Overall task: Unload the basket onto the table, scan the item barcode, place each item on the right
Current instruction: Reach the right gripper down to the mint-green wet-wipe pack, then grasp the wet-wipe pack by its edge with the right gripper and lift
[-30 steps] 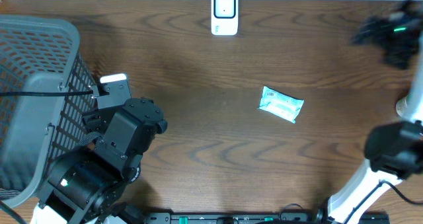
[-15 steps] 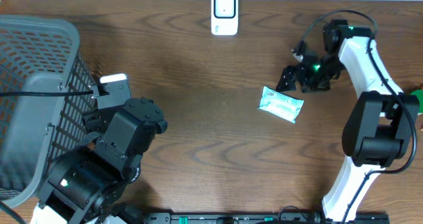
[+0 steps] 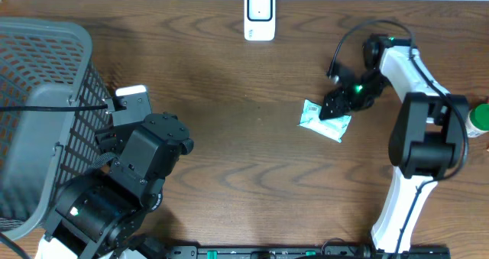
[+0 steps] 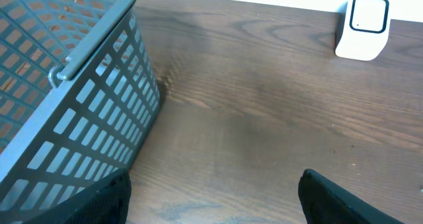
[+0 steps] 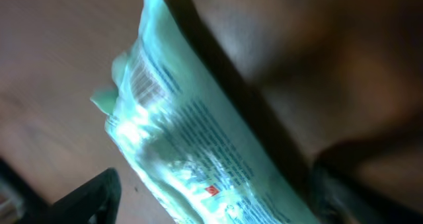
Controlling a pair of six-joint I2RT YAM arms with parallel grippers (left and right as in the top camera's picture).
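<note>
From overhead, you have the soft teal packet lying flat on the table, right of centre and well apart from the white scanner at the far edge. Your right pincer sits low over the packet's far end. The grey mesh basket fills the left side, with the left arm just beside it.

In the left wrist view, your left pincer hangs wide with nothing between its tips (only bare wood), the basket's wall close on the left.

In the right wrist view the packet fills the picture, printed side up. The dark fingers stand wide on either side of it (contact is hard to judge in the blur).
</note>
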